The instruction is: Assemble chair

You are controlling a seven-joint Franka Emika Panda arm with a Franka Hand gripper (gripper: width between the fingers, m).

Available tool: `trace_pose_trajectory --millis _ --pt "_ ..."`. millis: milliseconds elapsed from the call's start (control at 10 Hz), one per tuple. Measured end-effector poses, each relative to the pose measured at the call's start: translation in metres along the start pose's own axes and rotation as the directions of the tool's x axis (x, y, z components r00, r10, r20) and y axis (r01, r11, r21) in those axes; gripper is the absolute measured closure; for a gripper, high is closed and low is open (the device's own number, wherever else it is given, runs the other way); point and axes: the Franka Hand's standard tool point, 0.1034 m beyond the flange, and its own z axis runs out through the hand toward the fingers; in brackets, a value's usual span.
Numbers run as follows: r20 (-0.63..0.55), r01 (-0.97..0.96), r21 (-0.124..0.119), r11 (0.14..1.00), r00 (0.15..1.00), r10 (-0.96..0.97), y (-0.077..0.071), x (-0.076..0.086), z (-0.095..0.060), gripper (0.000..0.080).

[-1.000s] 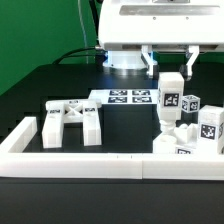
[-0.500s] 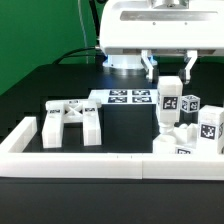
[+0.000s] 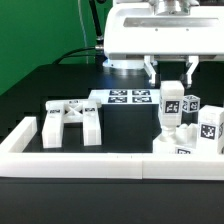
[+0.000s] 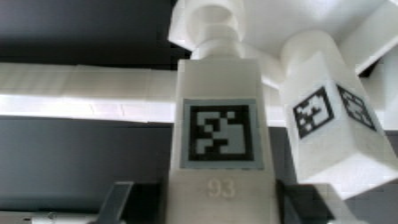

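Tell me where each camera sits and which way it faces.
Exterior view: outside the wall, looking slightly down across the table; it shows the hand from the front, gripping an upright leg.
Wrist view: on the wrist, looking along the leg toward the table; of the hand only dark bits either side of the leg show.
Shared: the tagged leg.

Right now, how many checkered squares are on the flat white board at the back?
4, on the marker board: two in the back row, two in the front row. None looks hidden.
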Motion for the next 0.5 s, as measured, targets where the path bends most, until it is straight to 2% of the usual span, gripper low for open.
trace_pose_trajectory --millis 500 --pt "0.013 0.016 -0.005 1.000 1.000 -0.016 0.0027 -0.0066 0.0073 0.0509"
